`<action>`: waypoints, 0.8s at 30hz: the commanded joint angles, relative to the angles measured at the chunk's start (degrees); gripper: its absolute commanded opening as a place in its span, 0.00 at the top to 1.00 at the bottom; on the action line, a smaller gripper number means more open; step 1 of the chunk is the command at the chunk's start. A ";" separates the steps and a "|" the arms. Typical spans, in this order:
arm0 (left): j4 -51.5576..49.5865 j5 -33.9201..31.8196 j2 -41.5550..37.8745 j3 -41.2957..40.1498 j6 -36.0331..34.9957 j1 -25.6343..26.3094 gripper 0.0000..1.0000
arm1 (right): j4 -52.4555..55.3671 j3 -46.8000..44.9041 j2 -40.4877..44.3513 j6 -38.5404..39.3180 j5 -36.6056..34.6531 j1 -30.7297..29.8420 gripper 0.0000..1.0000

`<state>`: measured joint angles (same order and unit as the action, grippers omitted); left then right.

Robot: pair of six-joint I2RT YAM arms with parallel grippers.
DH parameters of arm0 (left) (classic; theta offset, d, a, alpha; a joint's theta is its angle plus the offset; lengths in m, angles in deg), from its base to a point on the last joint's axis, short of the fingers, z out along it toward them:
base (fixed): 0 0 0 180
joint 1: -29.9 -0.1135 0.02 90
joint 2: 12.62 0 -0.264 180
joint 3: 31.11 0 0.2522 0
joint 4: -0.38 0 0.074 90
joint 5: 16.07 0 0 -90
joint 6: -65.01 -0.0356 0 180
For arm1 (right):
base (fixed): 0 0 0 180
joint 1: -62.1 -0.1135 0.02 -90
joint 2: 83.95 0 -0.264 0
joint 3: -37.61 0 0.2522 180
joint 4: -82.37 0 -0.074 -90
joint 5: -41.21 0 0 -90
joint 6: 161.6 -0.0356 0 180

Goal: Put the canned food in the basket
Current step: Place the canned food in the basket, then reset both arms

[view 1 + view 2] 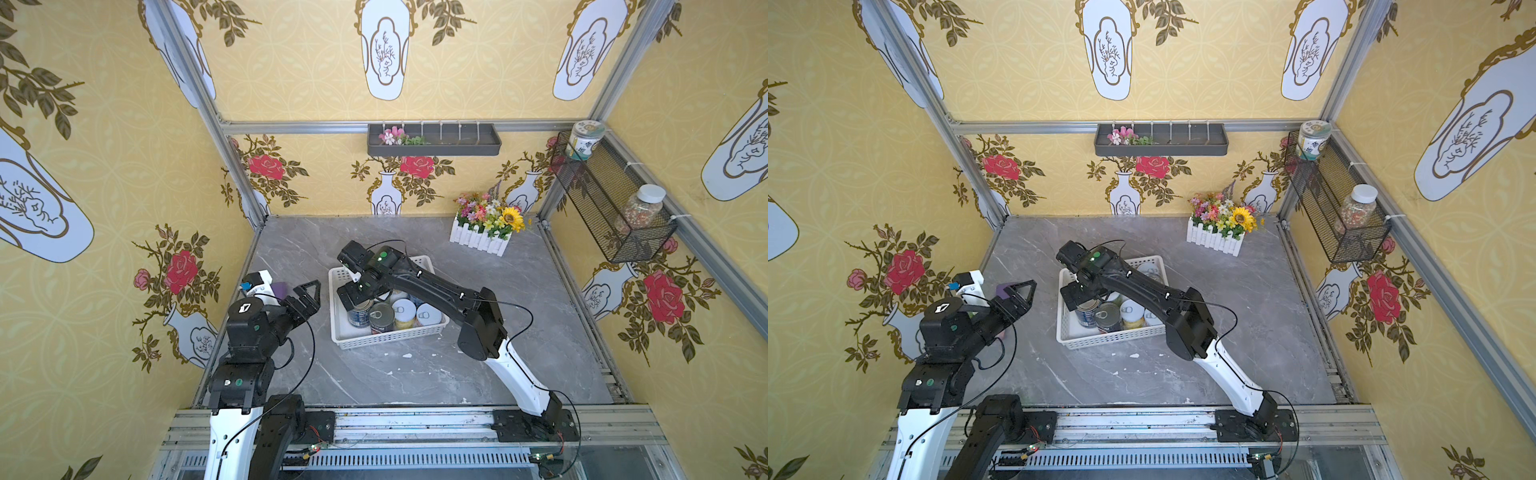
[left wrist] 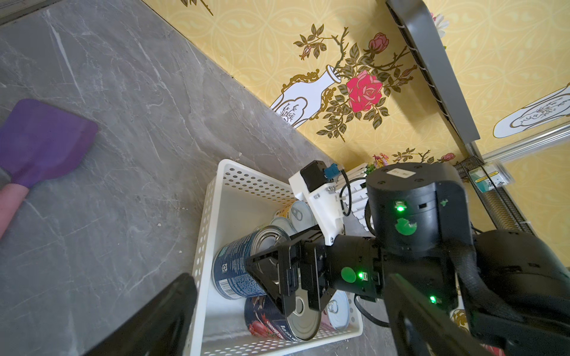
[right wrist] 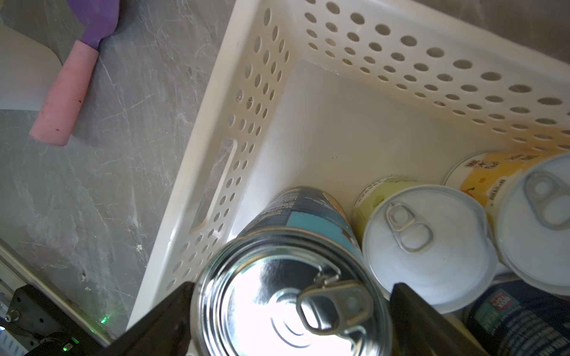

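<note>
Grey marble table (image 1: 519, 332) walled on three sides by yellow flowered panels, with an aluminium rail (image 1: 415, 419) along the near edge; mid-table and slightly skewed, the white perforated basket (image 1: 388, 338), clear of every wall; wide bare stone to its right and in front, bar a few white crumbs (image 1: 407, 355) just off its front side; at the far right corner a white picket flower box (image 1: 482, 237), well apart from the basket; to the basket's left a narrower strip, shared by a purple-and-pink tool (image 3: 71, 83) flat on the stone and the left gripper (image 1: 308, 298) near it, fingers parted, nothing between them.

Inside the basket, bare floor toward one corner in the right wrist view; all visible cans gathered toward the near and right sides; right arm slanted across the basket from above.

Right gripper (image 1: 352, 298) low over the basket's left end, jaws spread wide, one on each side of the lid of a dark-blue-labelled can (image 3: 283, 296); fingers (image 3: 166, 317) right at the rim; cannot tell whether pressing or a hair clear; can standing on the basket floor, just beside the wall with the handle slot; tight against its other side a green-sided white-lidded can (image 3: 428, 246), then a yellow-sided can (image 3: 536, 222); a second metal can (image 1: 381, 318) just beside the flanked one in both top views.
</note>
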<state>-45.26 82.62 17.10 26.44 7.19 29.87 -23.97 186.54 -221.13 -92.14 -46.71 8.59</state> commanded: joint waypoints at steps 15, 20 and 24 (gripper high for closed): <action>1.25 -7.91 1.15 -1.12 2.82 -1.12 0.00 | -45.11 -59.14 60.76 14.03 -20.14 3.20 0.03; 20.72 -13.67 5.33 -10.23 8.20 -1.02 0.00 | -76.94 -94.91 87.86 21.27 -30.34 17.15 0.03; 32.26 -26.89 7.05 -18.39 6.38 -1.02 0.00 | -76.20 -100.92 90.03 21.19 -43.24 22.40 0.03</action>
<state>-25.70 67.08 23.85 11.71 14.01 28.84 -88.75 88.36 -131.32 -74.02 -77.79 29.15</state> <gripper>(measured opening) 0.999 0.971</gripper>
